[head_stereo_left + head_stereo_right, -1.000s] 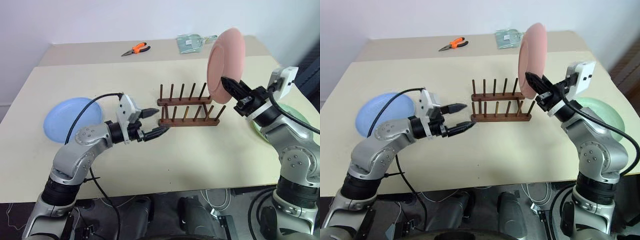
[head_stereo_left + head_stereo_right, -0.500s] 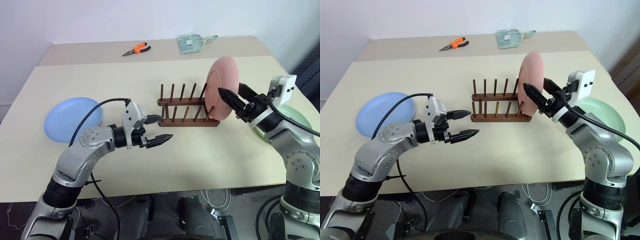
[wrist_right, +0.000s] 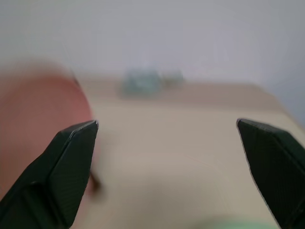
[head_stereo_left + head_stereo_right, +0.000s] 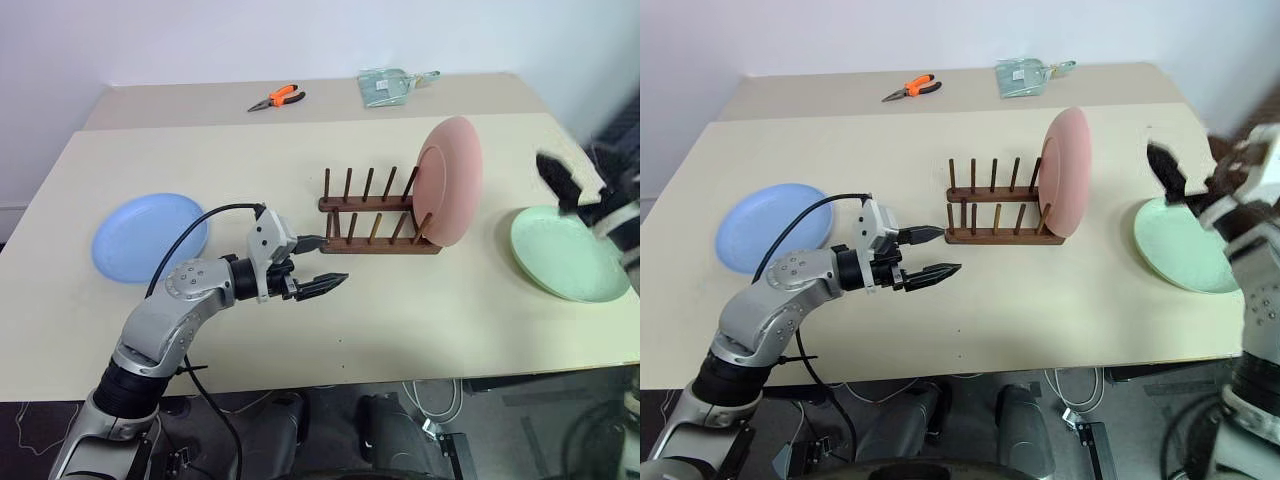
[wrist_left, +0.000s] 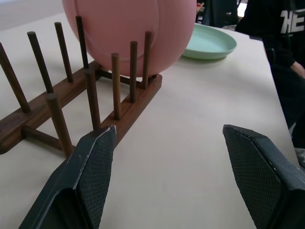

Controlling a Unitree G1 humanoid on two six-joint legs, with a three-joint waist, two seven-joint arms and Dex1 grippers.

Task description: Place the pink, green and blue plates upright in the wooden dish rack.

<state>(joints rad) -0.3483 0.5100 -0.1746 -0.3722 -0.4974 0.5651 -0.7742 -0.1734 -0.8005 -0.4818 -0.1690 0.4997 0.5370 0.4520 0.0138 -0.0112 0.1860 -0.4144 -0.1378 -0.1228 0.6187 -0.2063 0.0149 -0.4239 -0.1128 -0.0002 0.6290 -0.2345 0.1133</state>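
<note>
Beige worktop point(image 4: 400, 320) with one of three plates racked. The wooden dish rack point(image 4: 375, 215) stands mid-worktop; the pink plate point(image 4: 452, 180) stands upright between the pegs at its right end. The green plate point(image 4: 568, 252) lies flat to the rack's right, the blue plate point(image 4: 150, 236) flat well to its left; both remain to be placed. The left gripper point(image 4: 312, 265) hovers just beside the rack's left end, jaws apart and empty. The right gripper point(image 3: 167, 167), near the green plate, has its jaws spread wide, empty.
</note>
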